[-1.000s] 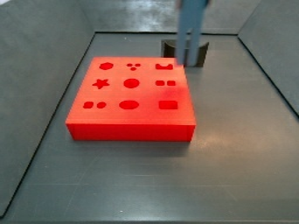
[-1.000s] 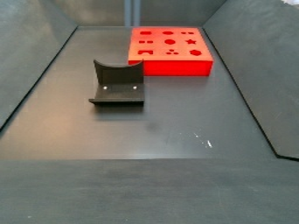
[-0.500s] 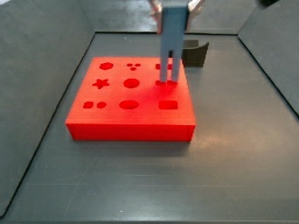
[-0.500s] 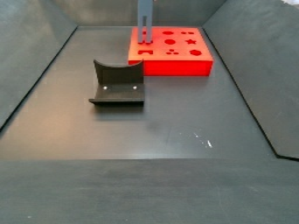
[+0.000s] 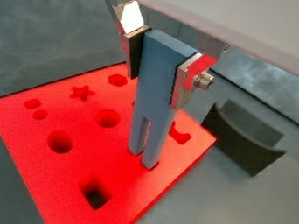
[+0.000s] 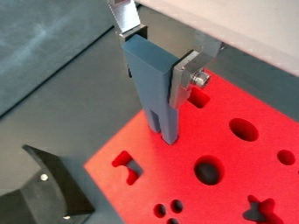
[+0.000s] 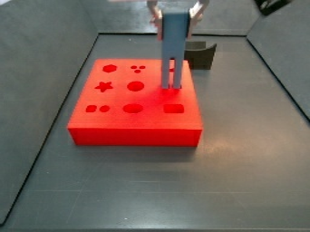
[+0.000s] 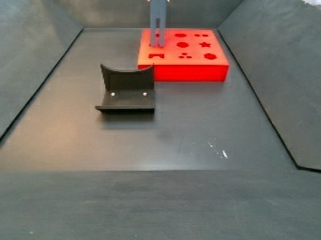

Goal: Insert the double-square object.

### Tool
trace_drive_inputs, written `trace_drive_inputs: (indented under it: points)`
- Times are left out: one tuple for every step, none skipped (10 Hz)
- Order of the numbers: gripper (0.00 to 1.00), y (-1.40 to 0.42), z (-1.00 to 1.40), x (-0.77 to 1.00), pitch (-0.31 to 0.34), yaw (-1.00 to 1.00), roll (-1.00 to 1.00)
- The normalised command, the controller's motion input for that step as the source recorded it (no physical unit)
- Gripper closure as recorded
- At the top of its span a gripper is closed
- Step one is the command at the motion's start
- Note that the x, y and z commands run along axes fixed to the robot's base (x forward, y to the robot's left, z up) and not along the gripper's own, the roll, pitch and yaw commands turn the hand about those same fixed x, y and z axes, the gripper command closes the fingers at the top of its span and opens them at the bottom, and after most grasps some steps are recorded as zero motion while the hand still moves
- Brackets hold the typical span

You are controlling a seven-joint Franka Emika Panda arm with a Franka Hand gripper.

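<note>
Claw [image 5: 152, 162]: tips above red block [image 5: 70, 166]; fingers apart, gripping the double-square object.
Double-square object: held in claw, legs down at red block top.
Curved holder [image 7: 201, 53]: partly hidden behind claw.
Arm: cut off by upper edge.

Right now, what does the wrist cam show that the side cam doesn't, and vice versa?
Wrist view only: the gripper close up, with its fingertips above the red block top. They hold the double-square object. Side view only: the whole block with its front wall, and the grey floor around it. Both: gripper, block, and the dark curved holder.
</note>
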Motion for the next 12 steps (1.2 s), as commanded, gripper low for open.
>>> trace_drive_inputs:
  points:
    - [1.0, -0.17, -0.18, 0.0, 0.033, -0.05, -0.22]
    - [1.0, -0.11, -0.15, 0.0, 0.0, -0.19, -0.23]
    - [1.0, 0.0, -0.01, 0.0, -0.013, 0.0, 0.0]
    - [1.0, -0.04, -0.71, 0.0, -0.073, -0.09, 0.0]
    - [1.0, 0.0, -1.0, 0.03, 0.0, -0.08, 0.19]
    - [1.0, 0.0, -0.9, 0.0, -0.004, 0.0, 0.25]
    - [1.0, 0.0, -0.96, 0.0, -0.017, 0.0, 0.21]
    - [1.0, 0.0, -1.0, 0.0, -0.03, 0.0, 0.14]
    - [1.0, 0.0, -1.0, 0.0, 0.0, 0.0, 0.11]
    - [1.0, 0.0, -1.0, 0.0, 0.0, 0.0, 0.07]
    - [1.0, 0.0, -0.2, 0.0, -0.034, 0.0, -0.1]
    - [1.0, 0.0, 0.0, 0.0, 0.0, 0.0, 0.0]
